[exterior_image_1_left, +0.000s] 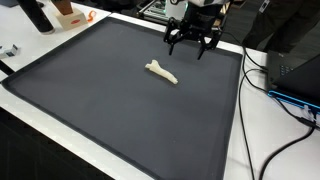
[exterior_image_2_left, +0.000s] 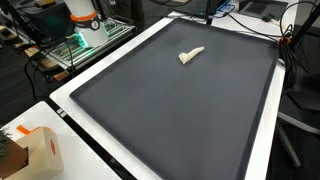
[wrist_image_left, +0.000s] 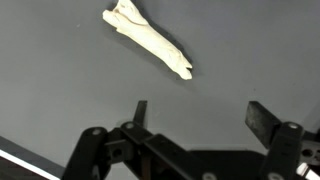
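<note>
A small cream-white elongated object, shaped like a toy shuttle or bone, lies on the dark grey mat. It also shows in an exterior view and near the top of the wrist view. My gripper hangs above the mat's far edge, a short way from the object, touching nothing. In the wrist view the gripper is open, with only bare mat between its fingers. In one exterior view just the gripper's tip shows at the top edge.
A white table rim frames the mat. Cables trail beside the mat near a dark box. An orange-and-white object and a small cardboard box stand beyond the mat. Clutter lies past the far corner.
</note>
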